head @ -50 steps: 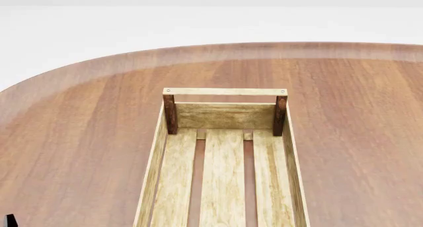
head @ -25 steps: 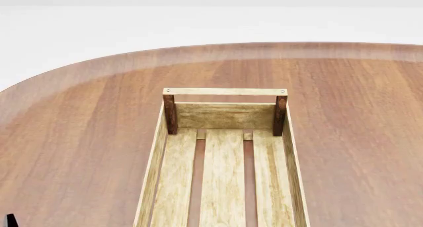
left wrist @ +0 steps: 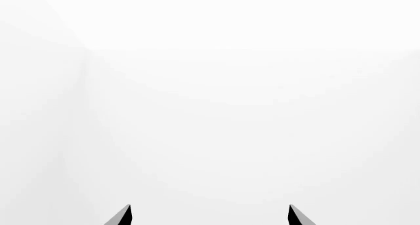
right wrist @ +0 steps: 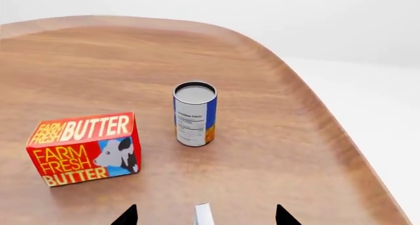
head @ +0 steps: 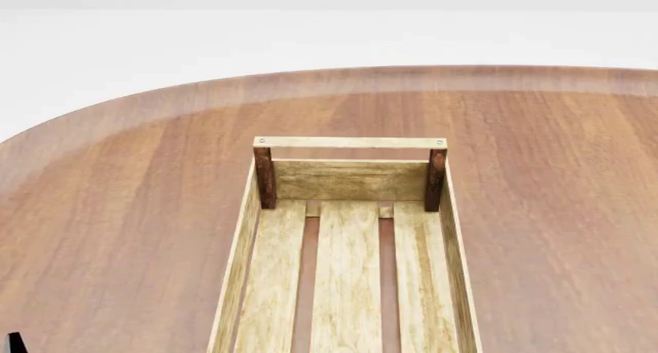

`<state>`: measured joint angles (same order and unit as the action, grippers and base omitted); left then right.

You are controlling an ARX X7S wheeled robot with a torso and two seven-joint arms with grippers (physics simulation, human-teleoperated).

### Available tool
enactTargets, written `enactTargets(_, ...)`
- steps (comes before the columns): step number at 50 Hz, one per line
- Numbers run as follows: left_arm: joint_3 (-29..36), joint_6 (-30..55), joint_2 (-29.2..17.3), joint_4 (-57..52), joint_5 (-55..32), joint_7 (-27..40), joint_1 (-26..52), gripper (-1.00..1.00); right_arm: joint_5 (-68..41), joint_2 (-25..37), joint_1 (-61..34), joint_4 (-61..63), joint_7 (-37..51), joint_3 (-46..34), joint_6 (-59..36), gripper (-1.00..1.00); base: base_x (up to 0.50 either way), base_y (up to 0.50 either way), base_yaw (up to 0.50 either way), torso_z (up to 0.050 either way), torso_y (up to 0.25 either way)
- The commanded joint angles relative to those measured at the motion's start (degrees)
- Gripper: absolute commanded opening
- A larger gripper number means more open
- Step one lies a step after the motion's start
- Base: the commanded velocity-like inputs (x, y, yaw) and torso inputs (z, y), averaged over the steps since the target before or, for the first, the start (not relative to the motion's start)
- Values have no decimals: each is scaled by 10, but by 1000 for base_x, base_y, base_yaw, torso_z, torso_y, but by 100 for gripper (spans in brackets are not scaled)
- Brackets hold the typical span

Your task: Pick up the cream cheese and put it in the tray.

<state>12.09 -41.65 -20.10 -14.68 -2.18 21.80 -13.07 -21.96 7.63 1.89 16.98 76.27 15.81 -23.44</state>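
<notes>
We've barely started: the tray holds nothing yet, the cream cheese is probably that white sliver near the butter box, between our right gripper's spread tips, both grippers empty-handed.

Pale slatted tray with dark brown posts on a reddish-brown bench. Red-orange butter box beside a blue-and-orange can.

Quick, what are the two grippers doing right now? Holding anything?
Left gripper: open, holding nothing, only blank white ahead.
Right gripper: open, holding nothing, above the table.
</notes>
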Motion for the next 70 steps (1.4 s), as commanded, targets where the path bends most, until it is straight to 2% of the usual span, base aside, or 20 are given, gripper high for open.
enactTargets(1, 1, 3, -1, -4, 2, 2, 0, 100, 5, 4, -2, -17, 6, 0, -1, 100, 0, 0, 0, 0, 0)
enactTargets(58, 9, 22, -7, -27, 11, 12, -3, 100, -4, 14, -19, -99, -1, 12, 19, 100, 0, 0, 0, 0, 0)
enactTargets(70, 10, 23, -8, -26, 11, 13, -2, 100, -38, 13, -28, -121, -26, 19, 12, 100, 0, 0, 0, 0, 0)
